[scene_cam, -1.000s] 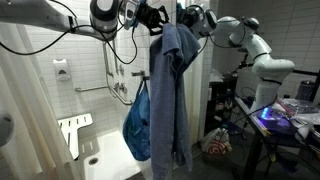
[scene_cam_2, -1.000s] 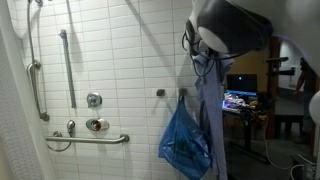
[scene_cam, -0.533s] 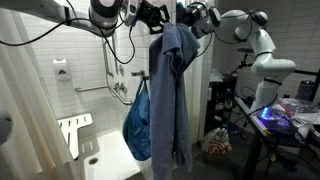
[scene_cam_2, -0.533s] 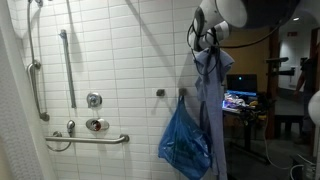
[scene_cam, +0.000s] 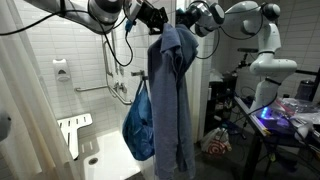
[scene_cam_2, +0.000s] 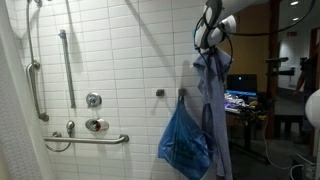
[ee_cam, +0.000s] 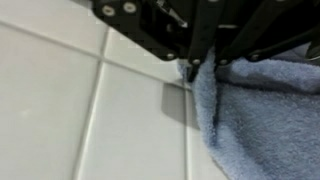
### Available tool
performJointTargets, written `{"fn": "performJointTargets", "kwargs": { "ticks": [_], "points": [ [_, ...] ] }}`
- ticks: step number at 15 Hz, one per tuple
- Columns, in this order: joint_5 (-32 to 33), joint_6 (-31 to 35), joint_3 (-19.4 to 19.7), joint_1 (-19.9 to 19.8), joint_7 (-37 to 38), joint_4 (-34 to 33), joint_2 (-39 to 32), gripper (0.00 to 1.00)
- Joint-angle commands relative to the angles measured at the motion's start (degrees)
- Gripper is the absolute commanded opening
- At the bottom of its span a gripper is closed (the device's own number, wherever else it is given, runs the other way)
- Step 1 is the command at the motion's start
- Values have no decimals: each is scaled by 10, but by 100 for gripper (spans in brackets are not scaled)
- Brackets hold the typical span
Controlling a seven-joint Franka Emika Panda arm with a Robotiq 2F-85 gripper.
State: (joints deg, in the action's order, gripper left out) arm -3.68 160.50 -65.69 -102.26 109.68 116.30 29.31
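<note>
A white tiled wall (scene_cam_2: pixel 120 60) of a shower stall filled the background, with a grab bar (scene_cam_2: pixel 90 139) low on it and a blue bag (scene_cam_2: pixel 185 145) hanging at the wall's outer end. Taking that blue bag (scene_cam: pixel 138 125) as the mark, a blue-grey towel (scene_cam_2: pixel 212 100) hung just beside it, touching it, and rose well above it. In both exterior views the towel (scene_cam: pixel 172 90) ran long and upright, its long axis top to bottom, its lower end falling past the bag's bottom.

The gripper (scene_cam: pixel 165 18) stood high above the bag, right at the towel's top end. In an exterior view the gripper (scene_cam_2: pixel 207 45) met the cloth where it bunched up into a narrow neck.

In the wrist view the gripper (ee_cam: pixel 192 65) came in from the top of the picture. Its fingers were drawn nearly together, with only a narrow gap between the tips. The towel (ee_cam: pixel 265 110) lay directly under and to one side of the tips, its upper corner touching them, and the bare tile (ee_cam: pixel 80 110) lay to the other side. A fold of cloth was pinched between the tips. From the fingers, the body of the towel lay straight down toward the bag.
</note>
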Motion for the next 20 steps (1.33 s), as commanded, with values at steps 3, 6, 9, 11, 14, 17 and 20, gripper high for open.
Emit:
{"fn": "performJointTargets", "kwargs": {
  "ticks": [3, 6, 9, 11, 14, 17, 20],
  "points": [
    [72, -50, 47, 77, -117, -20, -90, 1],
    [104, -74, 75, 107, -132, -20, -102, 1],
    [142, -103, 100, 132, -124, -21, -107, 1],
    [165, -123, 124, 158, -127, -20, -115, 1],
    [196, -141, 172, 209, -133, -8, -131, 1],
    [226, -152, 235, 271, -127, 6, -151, 1],
    [252, -151, 318, 348, -117, 24, -164, 1]
  ]
}}
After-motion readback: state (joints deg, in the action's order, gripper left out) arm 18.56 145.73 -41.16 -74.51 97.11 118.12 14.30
